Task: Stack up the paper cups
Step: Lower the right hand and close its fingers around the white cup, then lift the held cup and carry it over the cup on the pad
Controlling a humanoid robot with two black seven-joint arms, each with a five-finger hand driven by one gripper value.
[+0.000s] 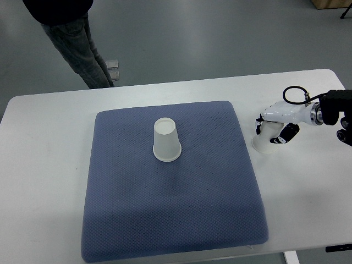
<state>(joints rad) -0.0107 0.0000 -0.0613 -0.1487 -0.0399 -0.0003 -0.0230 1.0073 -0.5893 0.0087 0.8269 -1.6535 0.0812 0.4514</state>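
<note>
A white paper cup (166, 141) stands upside down near the middle of the blue mat (170, 209). A second white paper cup (263, 140) stands upside down on the white table, just right of the mat's right edge. My right hand (275, 127) comes in from the right edge and is wrapped around this second cup, fingers curled on its sides. The upper part of that cup is hidden by the hand. My left arm does not show.
The white table (44, 165) carries the mat, with bare surface to the left and right of it. A person in jeans (77, 44) stands beyond the table's far edge at the upper left. The table's front edge runs near the bottom.
</note>
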